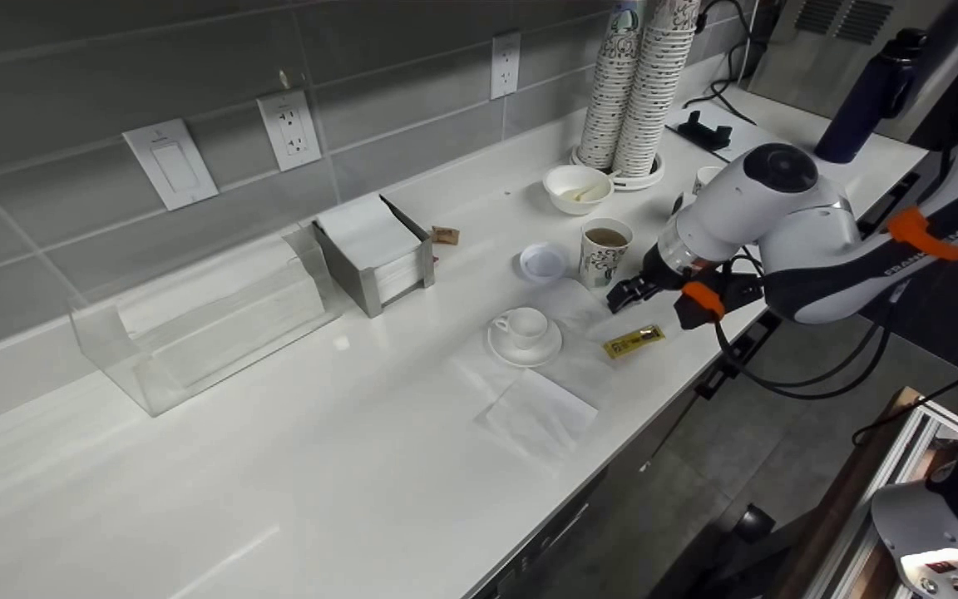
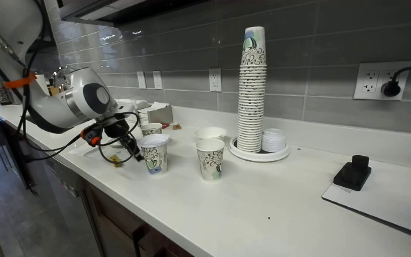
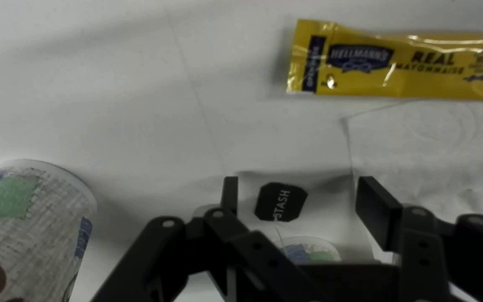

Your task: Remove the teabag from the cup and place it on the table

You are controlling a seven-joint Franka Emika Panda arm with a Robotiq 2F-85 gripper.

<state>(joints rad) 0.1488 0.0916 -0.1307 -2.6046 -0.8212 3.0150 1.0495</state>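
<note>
Wrist view: holds Robotiq gripper [image 3: 297, 200] parted, framing STASH teabag tag [image 3: 281, 202], with patterned paper cup [image 3: 310, 249] at tag's five o'clock.

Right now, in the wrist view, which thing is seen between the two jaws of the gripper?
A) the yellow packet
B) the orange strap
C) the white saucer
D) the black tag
D: the black tag, printed STASH, shows between the spread jaws of the gripper, with a gap on each side.
</note>
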